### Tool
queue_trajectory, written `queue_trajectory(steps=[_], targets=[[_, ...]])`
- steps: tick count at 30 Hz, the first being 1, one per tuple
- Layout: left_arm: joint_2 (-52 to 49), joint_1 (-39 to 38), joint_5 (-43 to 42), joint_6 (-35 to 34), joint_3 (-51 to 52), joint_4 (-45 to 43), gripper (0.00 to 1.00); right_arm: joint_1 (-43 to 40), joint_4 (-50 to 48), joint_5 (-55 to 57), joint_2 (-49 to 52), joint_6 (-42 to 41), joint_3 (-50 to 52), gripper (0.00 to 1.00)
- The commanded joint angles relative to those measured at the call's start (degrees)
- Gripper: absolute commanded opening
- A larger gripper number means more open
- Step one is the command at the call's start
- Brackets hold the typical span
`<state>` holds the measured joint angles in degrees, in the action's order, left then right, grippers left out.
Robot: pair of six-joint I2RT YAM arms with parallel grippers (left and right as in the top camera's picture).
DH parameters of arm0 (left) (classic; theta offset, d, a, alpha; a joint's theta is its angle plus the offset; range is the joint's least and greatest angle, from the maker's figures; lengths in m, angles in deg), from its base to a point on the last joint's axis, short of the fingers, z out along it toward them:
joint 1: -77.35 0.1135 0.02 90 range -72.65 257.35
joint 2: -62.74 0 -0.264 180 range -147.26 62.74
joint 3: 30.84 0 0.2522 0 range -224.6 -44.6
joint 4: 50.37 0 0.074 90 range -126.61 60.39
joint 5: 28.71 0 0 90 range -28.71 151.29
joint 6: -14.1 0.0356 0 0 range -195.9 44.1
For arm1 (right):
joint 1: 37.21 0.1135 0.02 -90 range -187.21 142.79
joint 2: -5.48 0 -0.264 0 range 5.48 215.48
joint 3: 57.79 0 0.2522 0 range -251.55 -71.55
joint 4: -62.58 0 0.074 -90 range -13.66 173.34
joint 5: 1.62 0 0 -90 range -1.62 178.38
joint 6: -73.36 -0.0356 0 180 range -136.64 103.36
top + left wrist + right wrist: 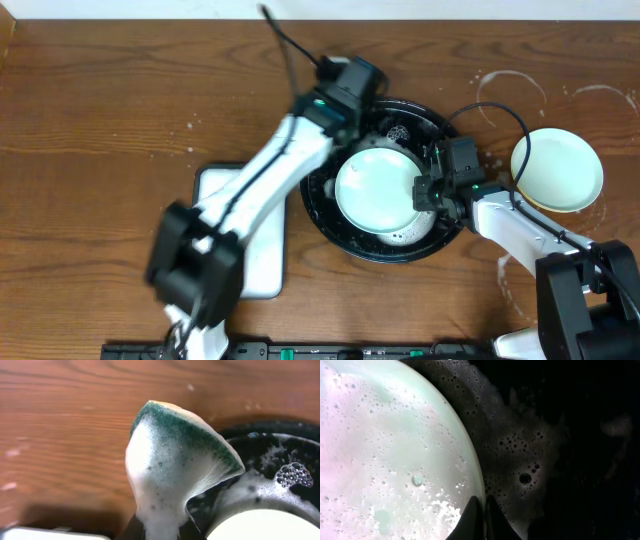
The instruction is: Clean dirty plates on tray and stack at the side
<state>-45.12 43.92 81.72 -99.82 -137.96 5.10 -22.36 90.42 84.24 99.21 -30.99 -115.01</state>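
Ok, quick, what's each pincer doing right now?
Left pincer: closed on the soapy sponge.
Right pincer: closed on the rim of the mint-green plate.

I log the sponge [175,470] mid-frame: green scouring face on top, white body soaked in foam, squeezed narrow toward the bottom edge. Wooden table [65,435] behind it. Black tray [270,455] at right, streaked with suds. Pale plate [260,527] at bottom right, inside the tray.
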Motion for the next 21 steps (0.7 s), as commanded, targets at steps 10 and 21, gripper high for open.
queue_trajectory(steps=[10, 21], targets=[[12.79, 7.89, -2.23, -4.85, 0.74, 28.35, 0.11, -0.61, -1.07, 3.06, 0.96, 5.64, 0.74, 0.01], [11.58, 2.08, -34.95, 0.76, 21.55, -14.58, 0.08, -0.44, -0.17, 2.08, 0.98, 5.46, 0.72, 0.01]])
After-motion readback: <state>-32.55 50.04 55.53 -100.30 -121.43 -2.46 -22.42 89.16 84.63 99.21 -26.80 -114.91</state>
